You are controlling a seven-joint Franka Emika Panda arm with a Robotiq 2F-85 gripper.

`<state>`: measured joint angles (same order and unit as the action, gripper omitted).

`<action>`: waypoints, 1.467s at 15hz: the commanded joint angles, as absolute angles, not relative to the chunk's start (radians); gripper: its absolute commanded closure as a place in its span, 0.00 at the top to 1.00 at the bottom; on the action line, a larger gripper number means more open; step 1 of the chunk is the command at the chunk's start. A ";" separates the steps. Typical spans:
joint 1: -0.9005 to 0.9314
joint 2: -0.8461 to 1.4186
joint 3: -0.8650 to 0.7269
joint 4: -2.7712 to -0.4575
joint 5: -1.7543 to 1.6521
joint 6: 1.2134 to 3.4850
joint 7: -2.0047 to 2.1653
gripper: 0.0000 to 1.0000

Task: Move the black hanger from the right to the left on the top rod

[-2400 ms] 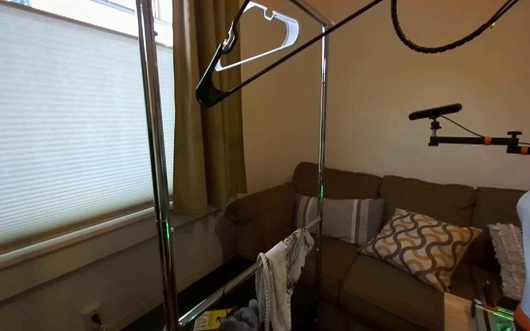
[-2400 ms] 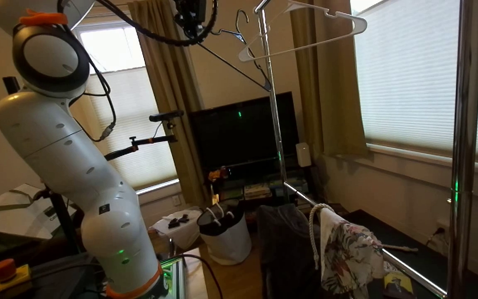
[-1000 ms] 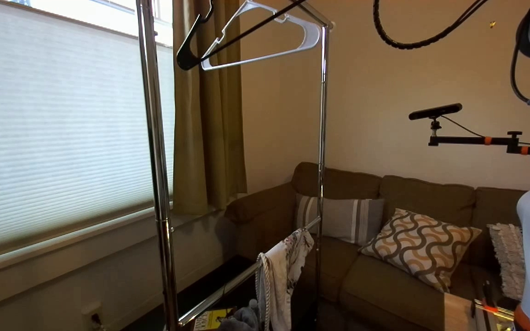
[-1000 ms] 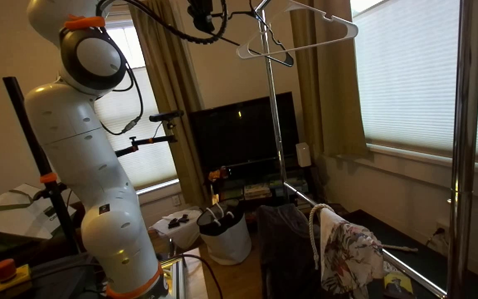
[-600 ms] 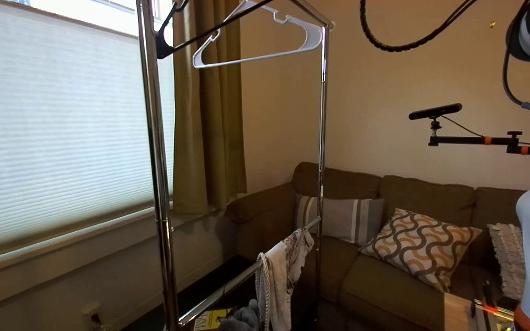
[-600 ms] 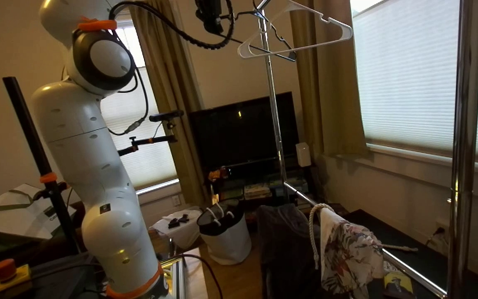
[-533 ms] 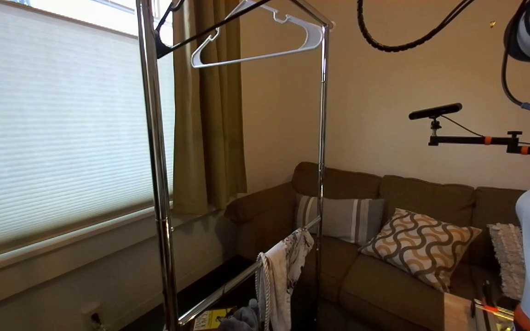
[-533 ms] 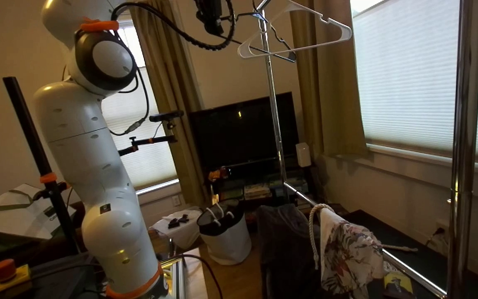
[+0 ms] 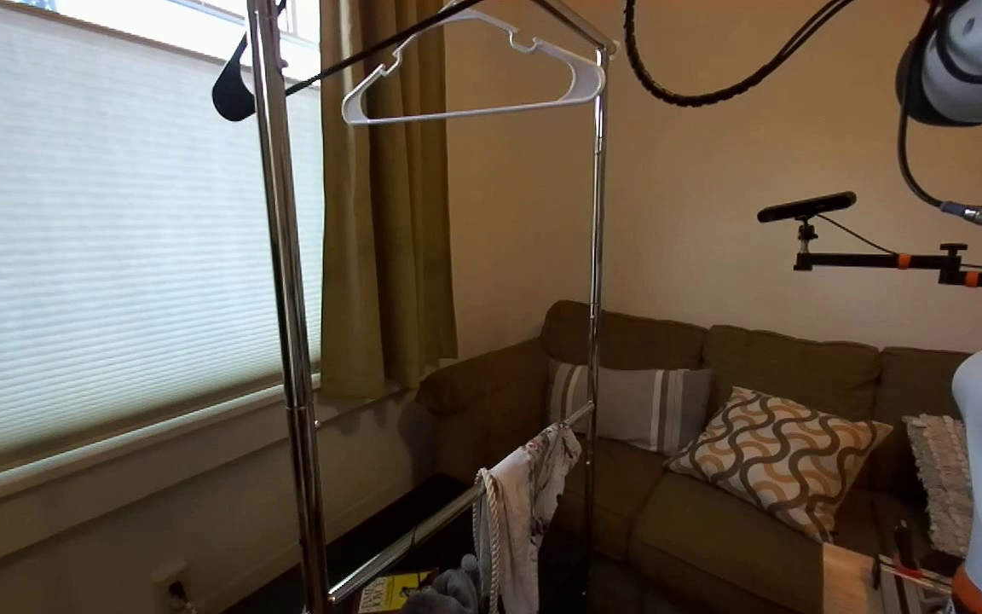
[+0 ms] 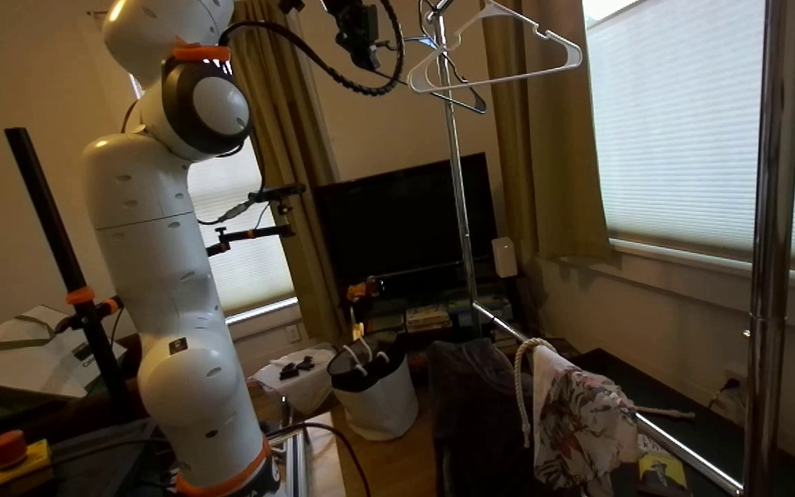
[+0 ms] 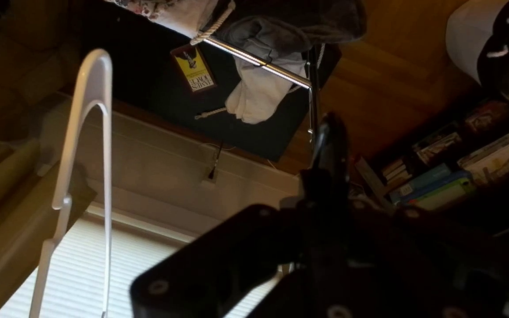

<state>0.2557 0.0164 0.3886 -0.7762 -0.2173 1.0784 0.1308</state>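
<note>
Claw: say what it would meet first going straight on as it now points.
Past the black hanger the claw grips, probably the garment rack's vertical pole, near the lower bar; depth is unclear, so it might miss.

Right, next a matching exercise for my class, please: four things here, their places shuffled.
1. Thin black triangular hanger
2. White floral cloth
3. Round red button
4. White cushion with orange waves

A. On a yellow box
B. On the brown fabric sofa
C. Held by the black robot gripper
D. Draped over the silver lower bar

Pairs: 1-C, 2-D, 3-A, 4-B
</note>
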 commanded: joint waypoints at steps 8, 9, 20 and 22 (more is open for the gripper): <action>0.271 0.035 0.403 -0.647 -0.251 1.116 0.221 0.01; 0.271 0.047 0.403 -0.641 -0.248 1.107 0.225 0.01; 0.325 0.138 0.376 -0.588 -0.239 0.986 0.197 0.30; 0.326 0.129 0.380 -0.585 -0.234 0.976 0.189 0.37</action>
